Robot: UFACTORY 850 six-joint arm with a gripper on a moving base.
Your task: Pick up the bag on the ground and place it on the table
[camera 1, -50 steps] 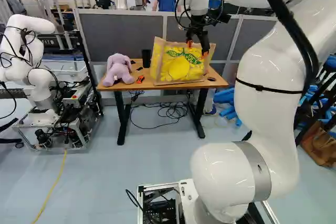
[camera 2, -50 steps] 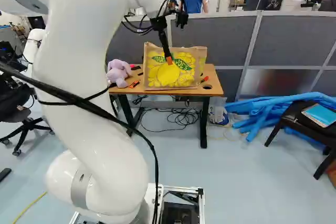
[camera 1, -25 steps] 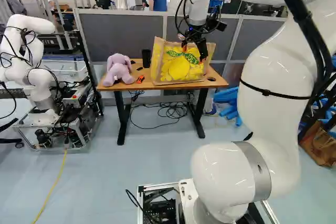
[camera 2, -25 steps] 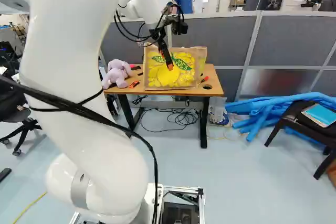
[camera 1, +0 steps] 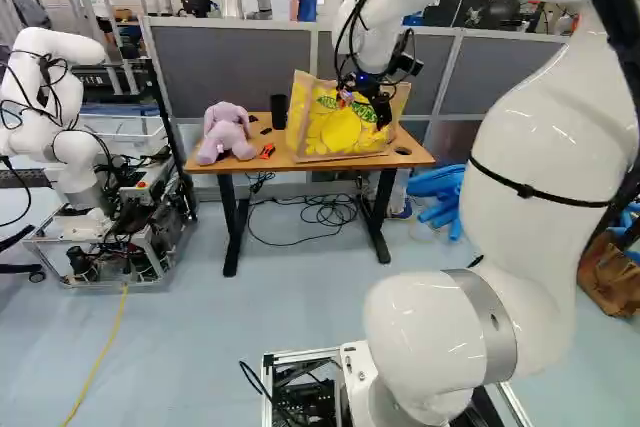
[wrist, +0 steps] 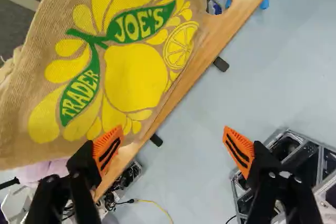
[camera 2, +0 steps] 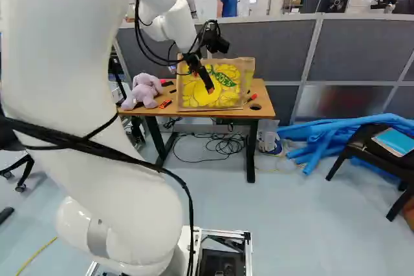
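Bag (camera 1: 338, 134) is up on the worktop (camera 2: 264, 105), not on the floor. It stands upright on the wood, printed face towards the base, yellow fruit and green leaves on tan cloth. Pincer (camera 1: 366, 112) is apart and has no grip on it. Arm (camera 1: 515, 147) reaches out over the floor to the near side of the bag, with the pincer in front of the printed face.

Wrist view: the two orange pads (wrist: 239, 151) are wide apart, with floor and a strip of worktop edge showing in the gap. One pad overlaps the bag's lower edge in that view, the other has floor behind it. Looks like the first is just off the cloth, but contact is hard to judge from here. The bag's face is ahead of the pincer (wrist: 173, 148) and off to one side, not between the fingers.

Also on the worktop: pink plush (camera 1: 226, 135) at the left end in the left base view, black cup (camera 1: 279, 112) between plush and bag, orange-black tool (camera 1: 267, 151) near the plush. Loose cables (camera 1: 330, 210) lie under the worktop. Blue tubes (camera 2: 323, 135) are on the floor beside the chair (camera 2: 375, 150), right side of the right base view.
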